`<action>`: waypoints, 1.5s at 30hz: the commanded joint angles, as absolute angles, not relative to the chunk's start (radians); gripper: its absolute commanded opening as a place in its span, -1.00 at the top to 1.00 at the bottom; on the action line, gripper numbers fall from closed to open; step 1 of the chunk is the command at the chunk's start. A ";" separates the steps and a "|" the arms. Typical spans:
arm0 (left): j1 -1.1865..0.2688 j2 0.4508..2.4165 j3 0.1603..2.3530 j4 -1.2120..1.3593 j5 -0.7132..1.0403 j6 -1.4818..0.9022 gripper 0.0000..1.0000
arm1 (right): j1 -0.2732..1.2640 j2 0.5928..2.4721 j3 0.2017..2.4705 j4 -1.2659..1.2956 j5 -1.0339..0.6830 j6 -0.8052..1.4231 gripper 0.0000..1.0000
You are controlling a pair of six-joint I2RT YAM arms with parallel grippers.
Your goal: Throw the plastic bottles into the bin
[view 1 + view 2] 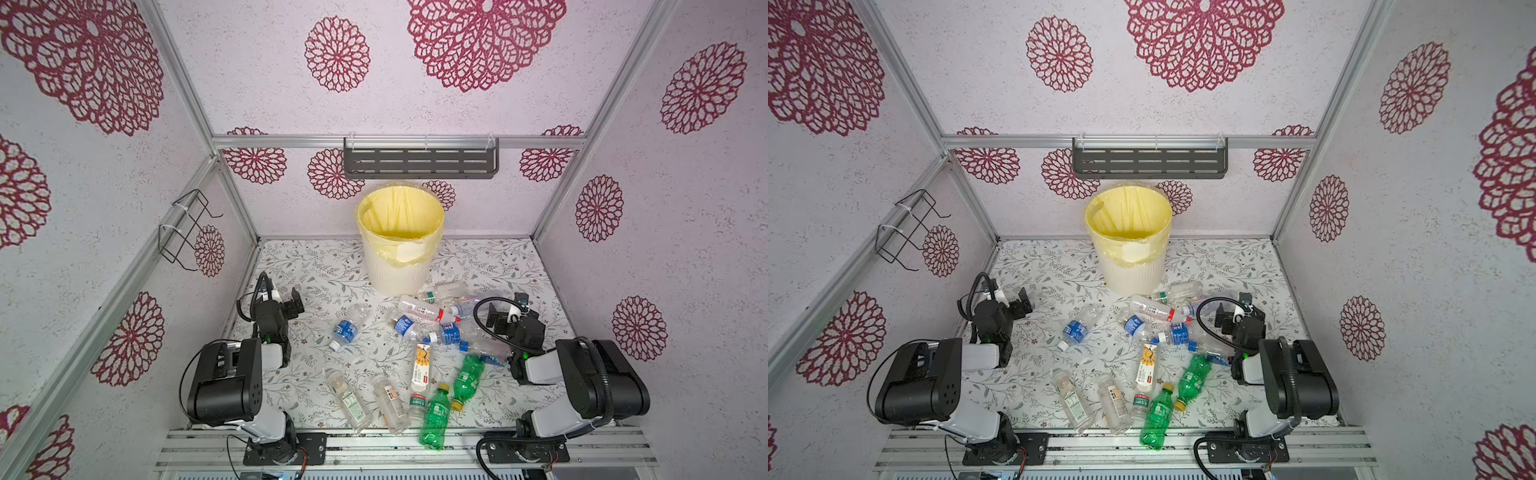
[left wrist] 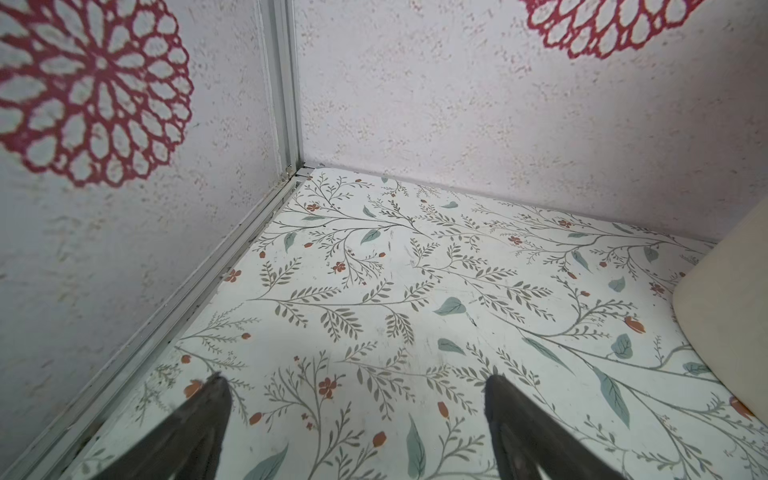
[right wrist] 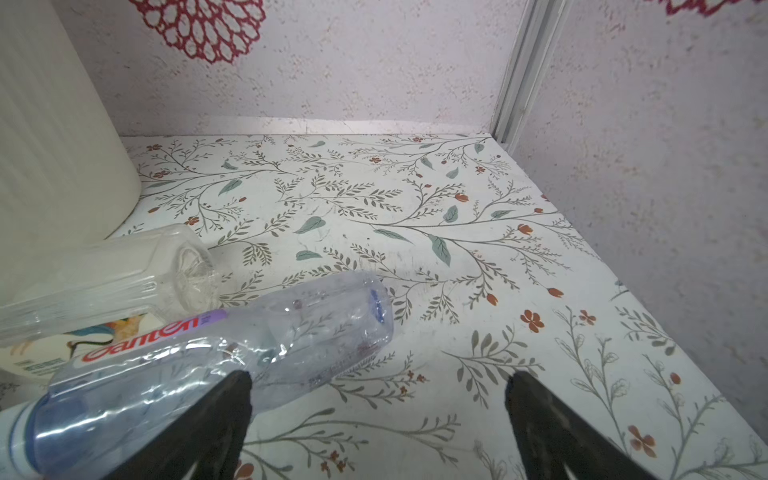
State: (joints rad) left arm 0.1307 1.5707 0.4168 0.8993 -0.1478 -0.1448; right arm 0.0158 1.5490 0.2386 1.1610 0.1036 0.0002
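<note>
The bin stands at the back middle of the floral table, its yellow bag folded over the rim. Several plastic bottles lie scattered in front of it: a blue-labelled one, a red-capped one, an orange-labelled one and two green ones. My left gripper is open over bare table left of the bin, holding nothing. My right gripper is open too, with a purple-labelled clear bottle lying just beside one finger.
A wire rack hangs on the left wall and a grey slotted shelf on the back wall above the bin. Walls close in three sides. A metal rail runs along the front edge. Another clear bottle lies against the bin's wall.
</note>
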 commanded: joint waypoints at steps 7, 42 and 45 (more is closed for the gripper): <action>0.173 1.560 0.414 0.906 -0.061 -0.153 -0.95 | 0.013 1.534 0.252 1.199 0.096 0.002 -0.98; 0.180 1.557 0.407 0.919 -0.008 -0.143 -0.95 | 0.053 1.535 0.156 1.388 0.254 0.006 -0.98; 0.178 1.553 0.392 0.945 -0.043 -0.157 -0.95 | 0.062 1.533 0.158 1.386 0.265 -0.001 -0.98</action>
State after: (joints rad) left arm 0.1761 1.5707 0.4118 0.9062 -0.0113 -0.1562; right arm 0.0509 1.5490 0.1509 1.3029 0.2302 0.0002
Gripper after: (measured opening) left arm 0.974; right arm 0.989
